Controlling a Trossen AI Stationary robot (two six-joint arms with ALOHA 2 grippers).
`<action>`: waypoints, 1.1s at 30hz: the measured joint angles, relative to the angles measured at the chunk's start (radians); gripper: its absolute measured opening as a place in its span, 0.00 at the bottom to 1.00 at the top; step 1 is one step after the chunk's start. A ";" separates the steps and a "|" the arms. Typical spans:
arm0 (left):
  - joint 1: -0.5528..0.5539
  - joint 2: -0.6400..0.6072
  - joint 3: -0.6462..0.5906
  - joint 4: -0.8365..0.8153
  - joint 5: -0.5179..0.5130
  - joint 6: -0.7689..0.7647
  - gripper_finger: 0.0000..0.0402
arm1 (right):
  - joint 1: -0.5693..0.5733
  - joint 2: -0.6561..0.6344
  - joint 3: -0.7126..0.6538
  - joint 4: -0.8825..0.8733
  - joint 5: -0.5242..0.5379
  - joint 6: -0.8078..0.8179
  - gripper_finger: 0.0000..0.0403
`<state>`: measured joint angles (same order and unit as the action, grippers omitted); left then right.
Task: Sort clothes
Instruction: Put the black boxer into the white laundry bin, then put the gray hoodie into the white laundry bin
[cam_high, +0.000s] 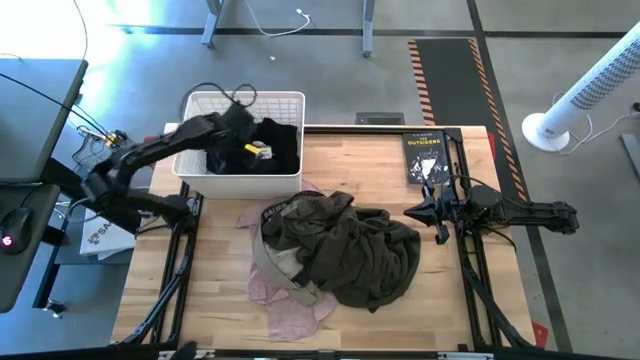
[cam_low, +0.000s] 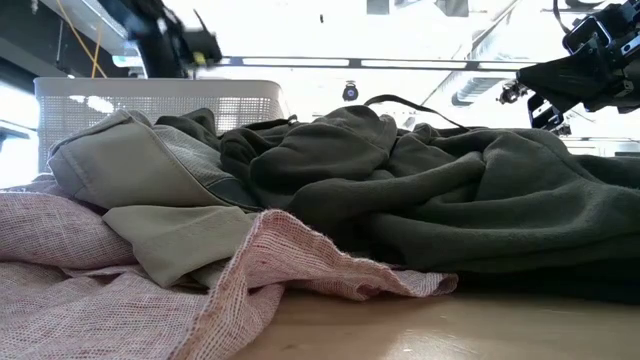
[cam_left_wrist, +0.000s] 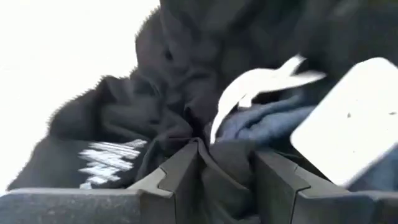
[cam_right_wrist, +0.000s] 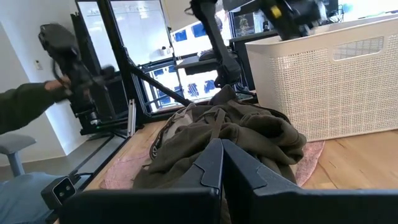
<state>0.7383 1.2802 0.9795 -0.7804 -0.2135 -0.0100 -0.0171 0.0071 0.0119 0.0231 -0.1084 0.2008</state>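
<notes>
My left gripper (cam_high: 243, 128) is over the white basket (cam_high: 290, 100) at the table's far left, holding a black garment (cam_high: 272, 148) that lies in the basket. In the left wrist view the garment (cam_left_wrist: 205, 74) shows a white print and a white tag (cam_left_wrist: 261, 84). A dark olive-brown garment (cam_high: 350, 245) lies heaped mid-table on a khaki garment with a lettered band (cam_high: 272, 214) and a pale pink one (cam_high: 290, 312). My right gripper (cam_high: 410, 212) is shut and empty, just right of the olive heap. My left gripper pinches a bunched fold of the black garment (cam_left_wrist: 225, 167) between its two fingers (cam_left_wrist: 180, 174), coming from above and slanting down into the basket. Several layers gather between the fingers. The rest of the garment lies slack in the basket.
A black paperback book (cam_high: 424, 155) lies at the table's far right, behind my right arm. The basket's lattice wall (cam_right_wrist: 336, 81) stands beyond the heap. A person's sleeve (cam_right_wrist: 25, 106) shows past the table's near side. Bare wood (cam_high: 450, 300) lies at the near right.
</notes>
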 joint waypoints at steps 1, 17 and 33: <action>-0.017 -0.044 0.006 -0.001 -0.003 -0.008 0.32 | 0.000 0.000 0.000 0.000 0.000 0.000 0.00; -0.665 -0.622 -0.109 0.117 -0.318 -0.302 0.32 | 0.000 0.000 0.000 0.000 0.000 0.000 0.00; -0.847 -0.622 -0.207 0.279 -0.475 -0.167 0.32 | 0.000 0.000 0.000 0.000 0.000 0.004 0.00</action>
<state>-0.1089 0.6579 0.7727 -0.5017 -0.6887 -0.1767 -0.0174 0.0071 0.0120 0.0228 -0.1087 0.2045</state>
